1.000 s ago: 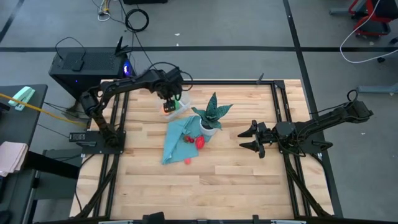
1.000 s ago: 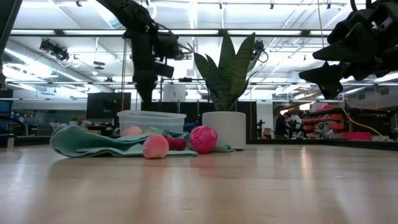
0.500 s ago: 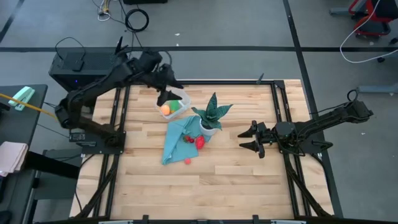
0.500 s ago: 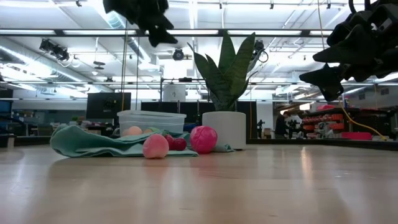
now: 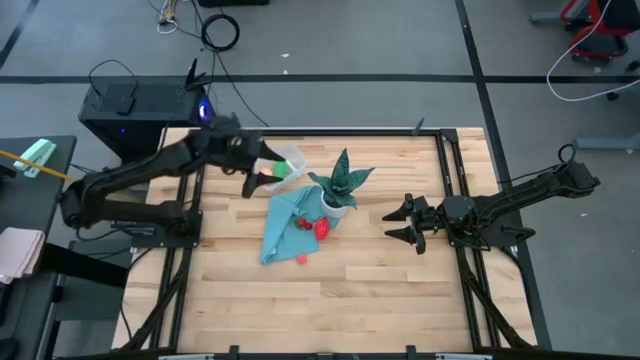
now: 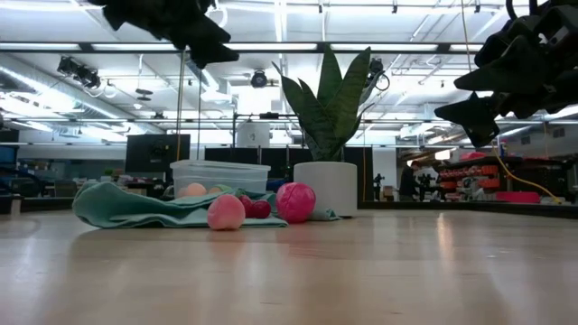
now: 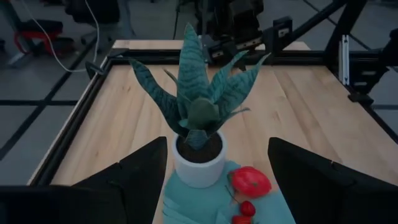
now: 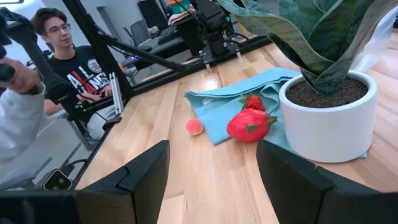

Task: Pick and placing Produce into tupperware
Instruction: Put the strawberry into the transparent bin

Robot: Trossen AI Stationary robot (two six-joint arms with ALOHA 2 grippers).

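The clear tupperware (image 5: 293, 157) (image 6: 219, 174) stands on the table behind the teal cloth (image 5: 280, 226). The green round (image 5: 281, 169) lies inside it, and the orange round (image 6: 192, 190) shows through its wall. The larger red piece (image 5: 322, 229) (image 7: 250, 181) and a small red one (image 5: 305, 223) lie on the cloth beside the plant pot. The tiny pinkish piece (image 5: 301, 259) (image 8: 195, 127) rests on the wood. My left gripper (image 5: 262, 177) (image 7: 217, 186) hovers open and empty, high beside the tupperware's left side. My right gripper (image 5: 400, 222) (image 8: 211, 180) waits open, right of the plant.
A spiky green plant in a white pot (image 5: 340, 190) (image 6: 327, 185) stands between the tupperware and my right arm. A person (image 8: 68, 56) sits beyond the table's left side. Bare wood spreads over the near half of the table (image 5: 350, 300).
My left gripper has risen from just above the tupperware to well above it, tipping from pointing down to facing the plant. The orange round, under the gripper a second ago, lies in the tupperware.
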